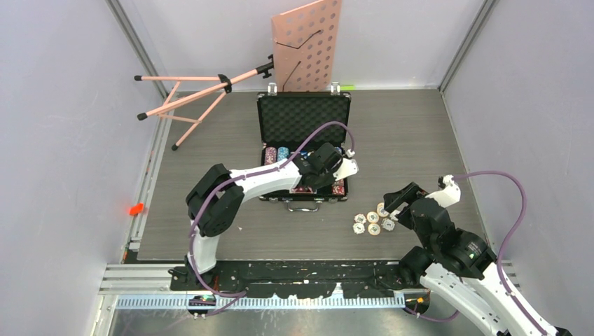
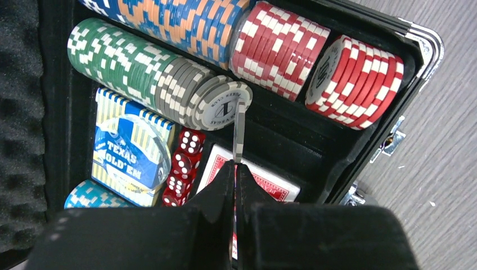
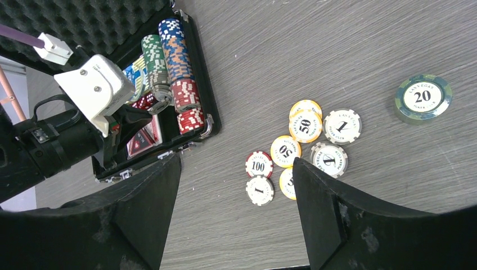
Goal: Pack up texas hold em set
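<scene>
At 10 o'clock in the top view, a pink music stand [image 1: 306, 45] lies on its side on the surface [image 1: 406, 133], its legs toward 9. The briefcase [image 1: 302, 119] sits mid-surface and is open. Its long axis runs 9 to 3, the foam lid stands at 12, and the handle [image 1: 303, 206] faces 6, toward my bases.

My left jaws are over the case's right half, clenched on one grey-and-white chip [image 2: 239, 132]. My left wrist view shows that chip on edge, rim toward the camera, at the end of the green-and-grey row [image 2: 152, 73]; I cannot tell if they touch. That view alone shows the red dice [image 2: 183, 166] in a column, with a blue card deck [image 2: 129, 149] at their 9 and a red-backed deck [image 2: 270, 183] at their 3. The chip rows run parallel to the case's short sides.

At 4 o'clock from the case, loose chips [image 3: 306, 146] lie flat on the surface. My right jaws hang released above them, grasping nothing. Only my right wrist view shows their faces, 1, 50 and 100, and a green 20 chip [image 3: 422, 98] lying apart at the cluster's 2 o'clock.
</scene>
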